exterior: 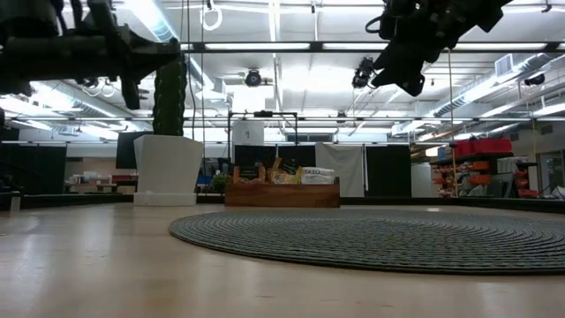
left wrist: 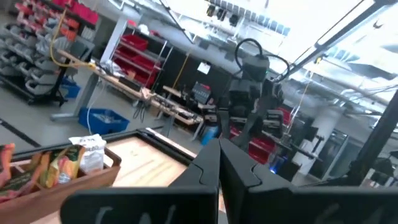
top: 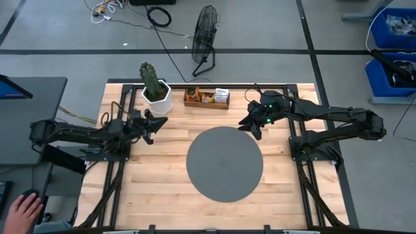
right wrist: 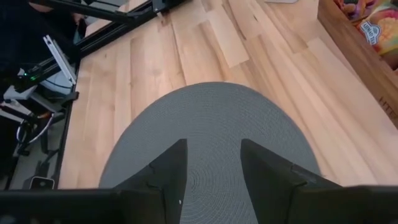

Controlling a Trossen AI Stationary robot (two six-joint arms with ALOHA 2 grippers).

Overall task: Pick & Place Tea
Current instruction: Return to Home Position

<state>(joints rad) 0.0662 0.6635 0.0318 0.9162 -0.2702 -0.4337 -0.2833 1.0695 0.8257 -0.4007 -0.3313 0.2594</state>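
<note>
Tea sachets (top: 207, 97) seem to stand on edge in the wooden tray (top: 189, 104), their row along the desk's (top: 156, 185) far edge. Left end effector (top: 158, 123) pinched together; right end effector (top: 250, 127) parted.

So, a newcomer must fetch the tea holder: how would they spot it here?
Start at the grey round mat in the middle. At the table edge beyond it stands a white pot with a cactus. Beside that, the wooden tray: low, brown, stuffed with orange and white sachets.
</note>
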